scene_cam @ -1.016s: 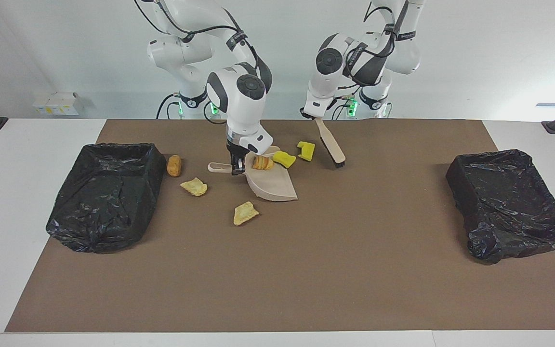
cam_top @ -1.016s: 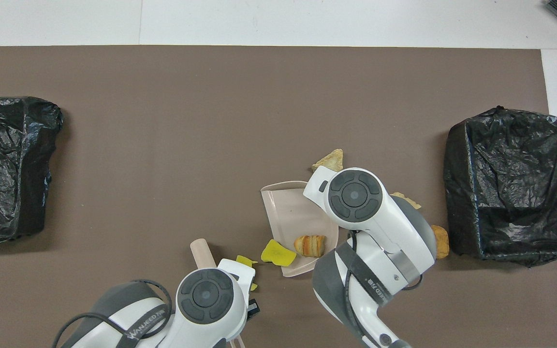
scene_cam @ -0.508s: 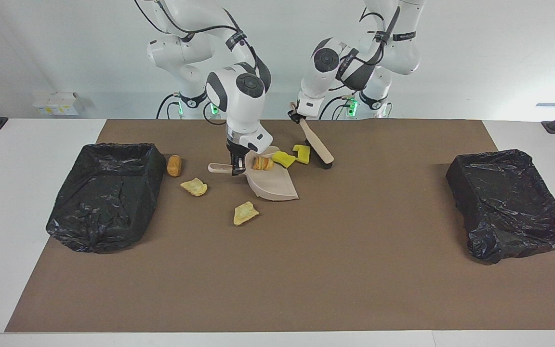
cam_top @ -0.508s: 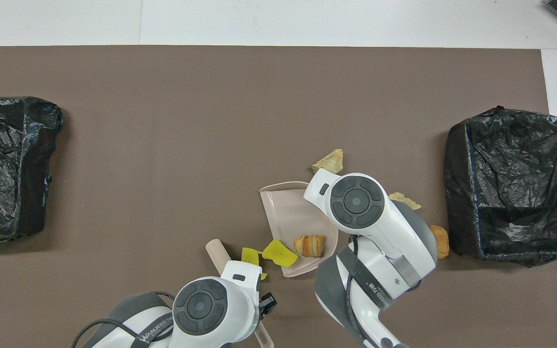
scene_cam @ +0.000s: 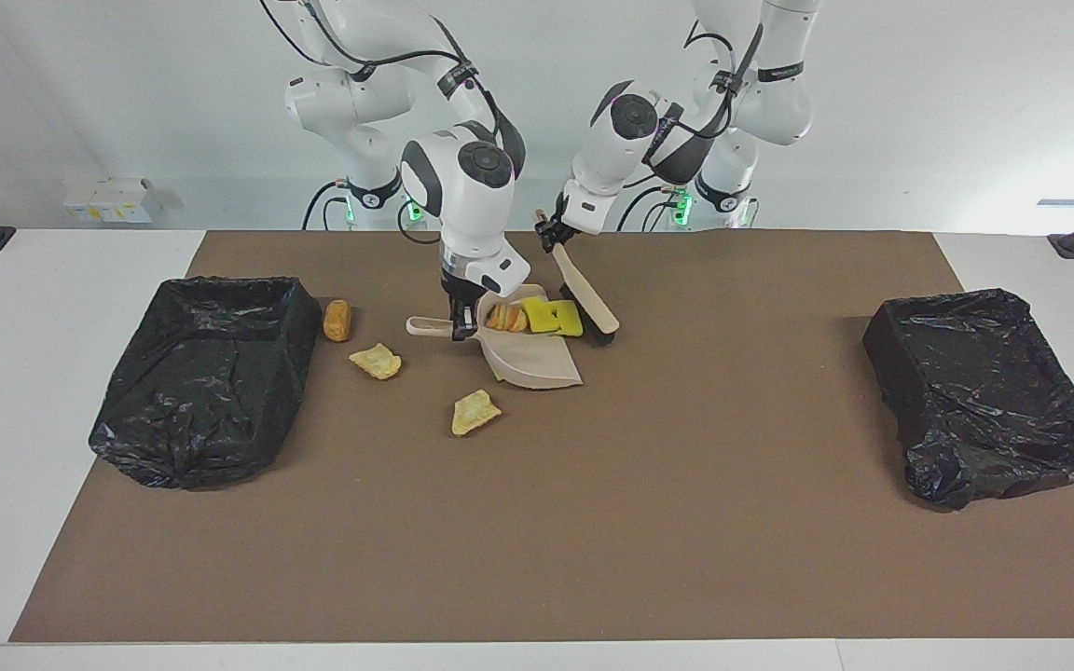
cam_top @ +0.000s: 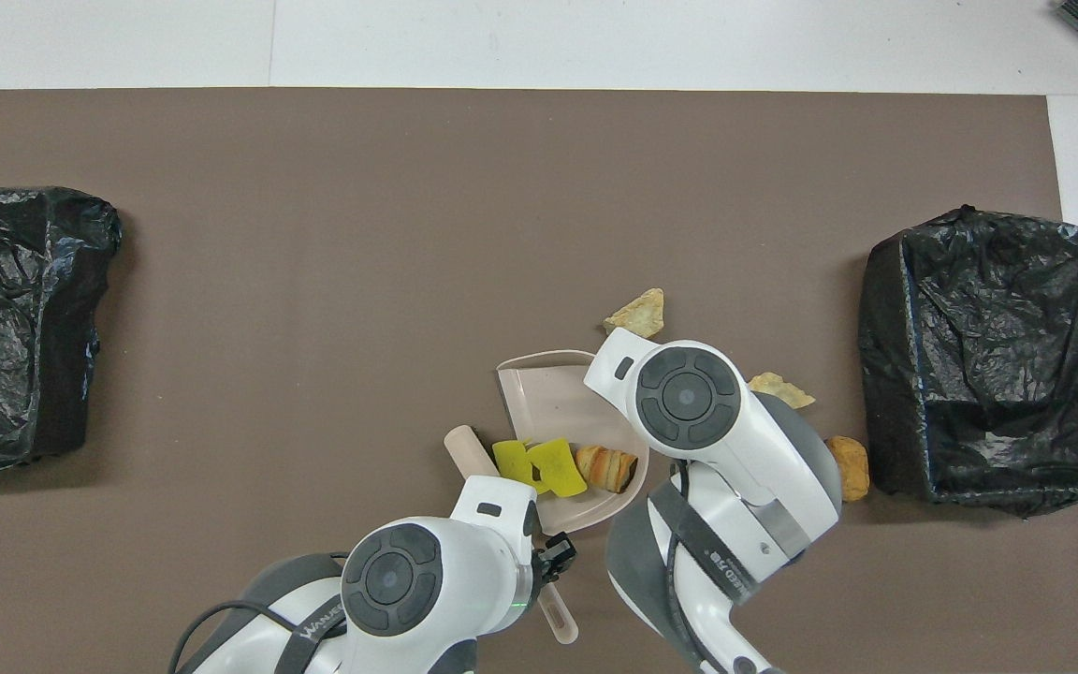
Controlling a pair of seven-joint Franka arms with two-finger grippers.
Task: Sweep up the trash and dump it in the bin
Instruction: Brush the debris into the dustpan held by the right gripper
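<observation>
light: bright, even, diffuse | shadows: soft, short | glare: window, frame edge | focus: sharp

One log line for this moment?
left claw: shut on brush | right claw: shut on dustpan | trash: partly in dustpan

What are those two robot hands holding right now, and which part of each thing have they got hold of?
The right gripper holds the beige dustpan by its handle. The left gripper holds the brush by the middle of its handle.
</observation>
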